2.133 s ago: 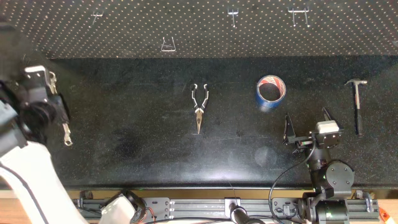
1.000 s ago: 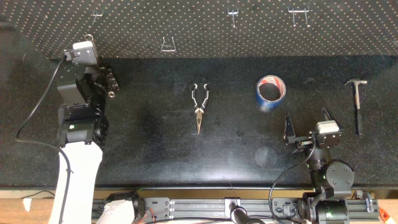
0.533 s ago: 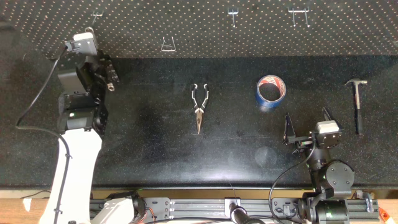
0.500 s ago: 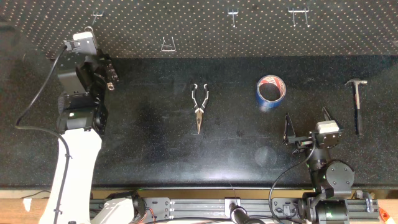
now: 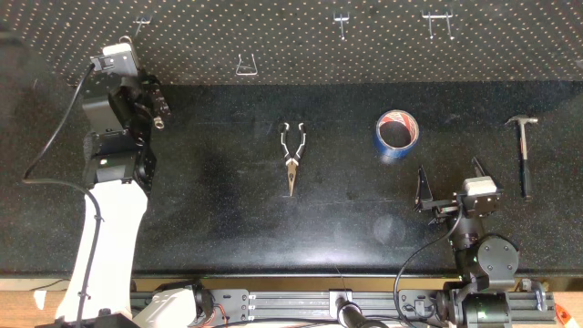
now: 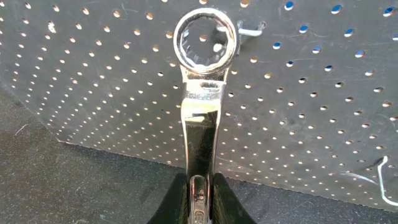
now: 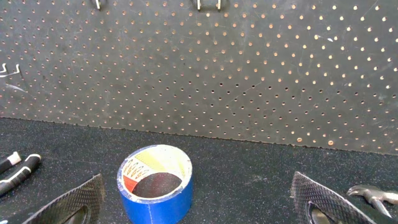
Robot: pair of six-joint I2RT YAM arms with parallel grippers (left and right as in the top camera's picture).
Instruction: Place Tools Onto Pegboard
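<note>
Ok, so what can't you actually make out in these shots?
Left wrist view: whether the wrench ring is on the hook or just in front of it.
Left wrist view: the wrench's lower end, hidden inside the left gripper.
Right wrist view: most of the pliers and hammer, cut off by the edges.

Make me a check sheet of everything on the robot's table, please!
Surface: black table, pegboard with hooks behind it.
Job's things: wrench with its ring end by a hook; pliers, tape and hammer lying on the table.
Clutter: nothing seen.
Grippers: left gripper shut on the wrench; right gripper open, near the tape.
Cables: black cable by the left arm, another by the right arm.
Surroundings: metal rail at the arms' bases.
</note>
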